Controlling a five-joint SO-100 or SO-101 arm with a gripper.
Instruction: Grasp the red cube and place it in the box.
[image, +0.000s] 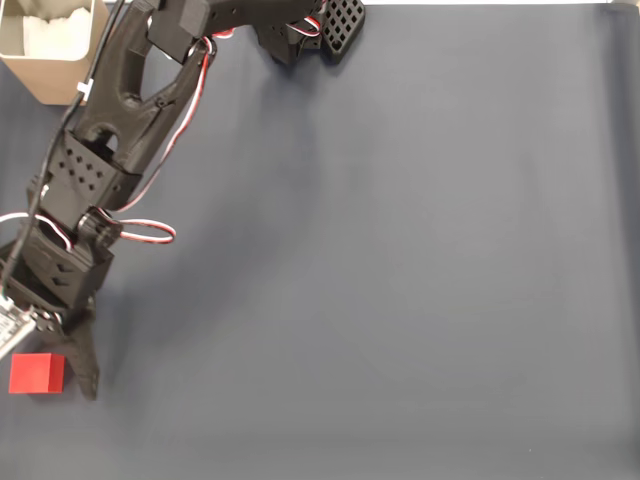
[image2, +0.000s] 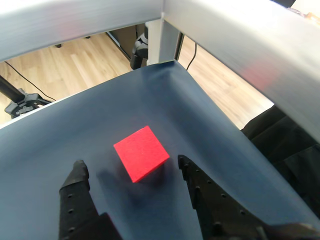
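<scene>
A black robot arm reaches to the lower left of the dark blue worktop (image: 400, 250) in the fixed view. Its fingers (image2: 131, 169) are spread on either side of the red cube (image2: 141, 152). The box (image: 55, 45) sits in the top left corner.

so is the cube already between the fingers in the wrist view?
Yes. The red cube sits on the mat between the two open fingertips, untouched.

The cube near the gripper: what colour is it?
Bright, plain red. The cube shows best in the wrist view, lying on the dark cloth between the open gripper fingers.
</scene>
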